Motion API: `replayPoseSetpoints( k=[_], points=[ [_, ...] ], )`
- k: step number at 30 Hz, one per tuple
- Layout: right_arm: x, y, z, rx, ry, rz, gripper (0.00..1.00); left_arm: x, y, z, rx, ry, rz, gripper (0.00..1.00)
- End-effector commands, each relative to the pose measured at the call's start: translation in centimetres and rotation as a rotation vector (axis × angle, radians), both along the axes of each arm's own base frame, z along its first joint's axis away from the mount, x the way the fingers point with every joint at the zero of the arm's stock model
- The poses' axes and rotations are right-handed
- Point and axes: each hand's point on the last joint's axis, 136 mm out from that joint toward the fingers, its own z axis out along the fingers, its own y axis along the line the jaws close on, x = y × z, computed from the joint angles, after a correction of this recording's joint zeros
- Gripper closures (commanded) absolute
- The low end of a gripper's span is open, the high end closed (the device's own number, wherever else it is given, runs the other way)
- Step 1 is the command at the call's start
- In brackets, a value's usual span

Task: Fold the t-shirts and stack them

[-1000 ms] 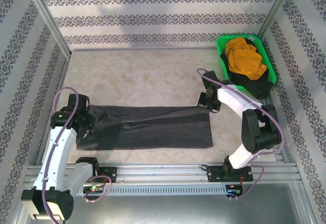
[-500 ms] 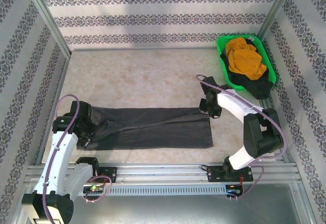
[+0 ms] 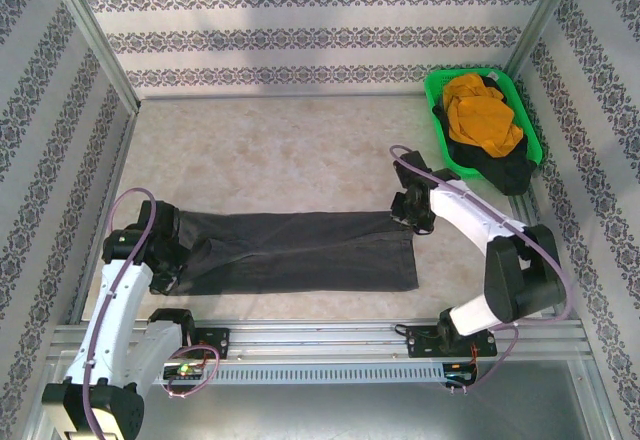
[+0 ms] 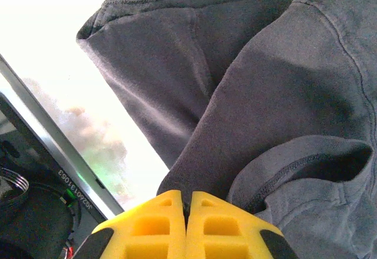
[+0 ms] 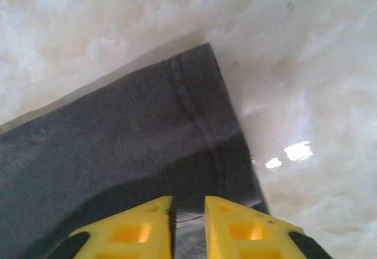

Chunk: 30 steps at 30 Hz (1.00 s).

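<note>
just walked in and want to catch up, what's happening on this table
Two robot arms are partway through folding a grey t-shirt, which lies on the table as a long strip. The left gripper is shut on its sleeve end. The right gripper hovers at the hem corner with its jaws slightly apart, not gripping. An orange t-shirt and a black t-shirt wait in the green basket at the far right.

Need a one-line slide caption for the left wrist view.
Left gripper pinched shut on the rumpled charcoal grey t-shirt, near the table's metal rail.
</note>
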Motion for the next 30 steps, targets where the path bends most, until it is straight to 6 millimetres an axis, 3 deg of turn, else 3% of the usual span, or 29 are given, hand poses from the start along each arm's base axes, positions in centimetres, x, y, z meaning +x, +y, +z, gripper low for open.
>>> replayPoseSetpoints(
  k=[1,11,16,24,26,29,30],
  points=[
    [-0.9,1.0,-1.8,0.049,0.072,-0.038,0.82,-2.1,0.0,-0.1,0.016,0.071,-0.034,1.0],
    [-3.9,0.5,-4.2,0.04,0.201,-0.037,0.96,-1.3,-0.8,-2.4,-0.03,0.076,-0.051,1.0],
    [-3.8,0.5,-4.7,0.04,0.218,-0.044,0.97,-0.4,-1.0,-3.3,-0.036,0.076,-0.066,1.0],
    [-3.1,0.3,-3.6,0.03,0.182,-0.042,0.95,1.1,-1.8,-4.6,-0.073,0.07,-0.103,0.99],
    [-2.7,0.2,-2.6,0.013,0.149,-0.031,0.94,1.5,-2.0,-4.7,-0.081,0.073,-0.114,0.89],
    [-1.9,0.4,-1.0,0.007,0.086,-0.019,0.91,2.2,-2.1,-3.9,-0.087,0.06,-0.123,0.57],
    [-1.6,0.6,-0.6,0.012,0.07,-0.016,0.9,2.4,-2.2,-3.4,-0.086,0.051,-0.127,0.51]
  ],
)
